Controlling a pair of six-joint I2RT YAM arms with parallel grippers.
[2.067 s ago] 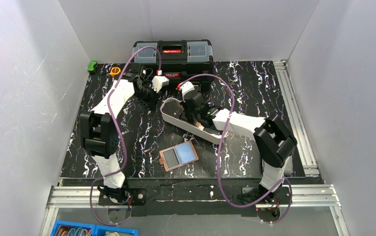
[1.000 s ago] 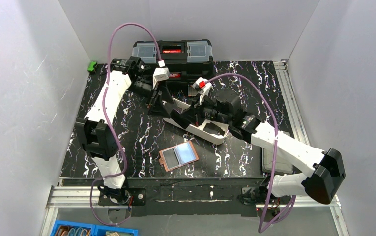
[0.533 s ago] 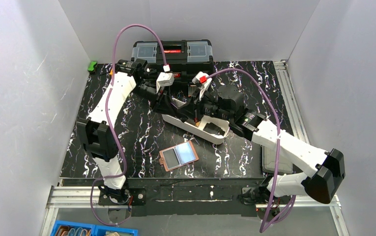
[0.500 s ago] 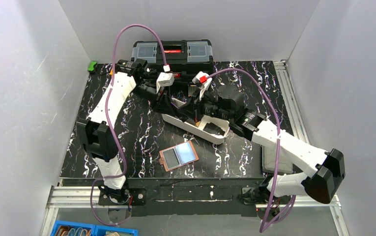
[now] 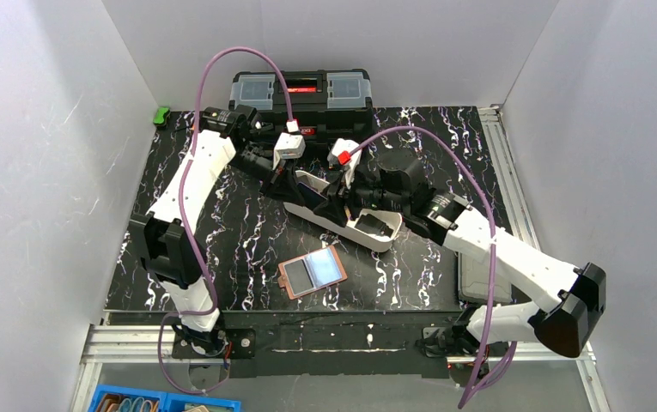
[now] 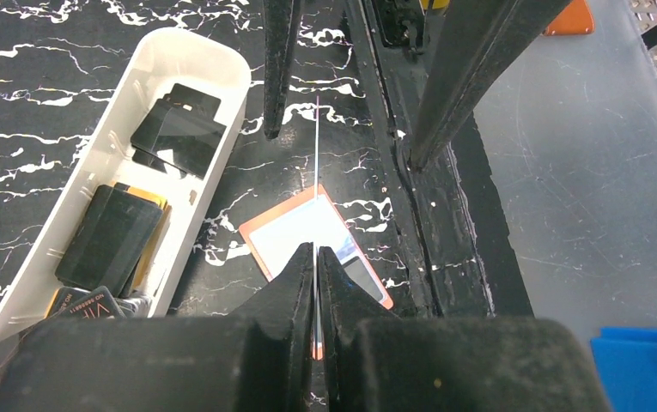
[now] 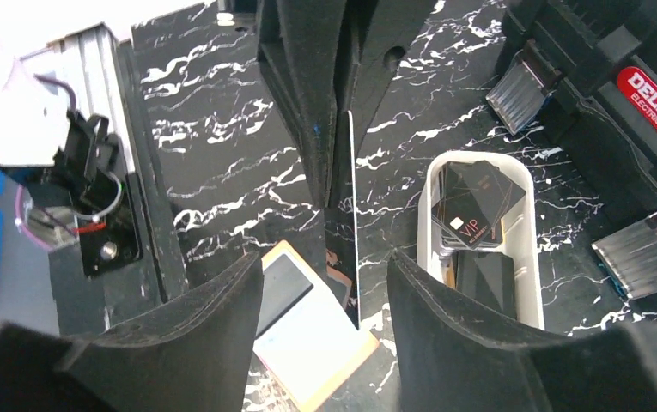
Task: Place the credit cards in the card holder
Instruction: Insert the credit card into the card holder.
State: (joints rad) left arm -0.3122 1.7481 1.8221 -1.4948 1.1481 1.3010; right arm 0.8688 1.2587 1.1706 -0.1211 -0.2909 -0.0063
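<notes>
Evidently early on: the left end effector (image 6: 316, 257) is clenched on one thin credit card (image 6: 317, 154) above the worktop (image 5: 247, 240), the right end effector (image 7: 323, 262) hangs released around it, the card holder (image 5: 312, 272) lies open nearby, and more cards (image 7: 471, 202) lie in the tray (image 6: 237, 77).

A black toolbox (image 5: 301, 94) with a red label stands at the far edge of the black marbled table (image 5: 230, 240). Before it, in the middle, lies a long white tray (image 5: 374, 245) holding dark flat objects (image 6: 110, 236). A small green object (image 5: 162, 115) sits in the far left corner.
</notes>
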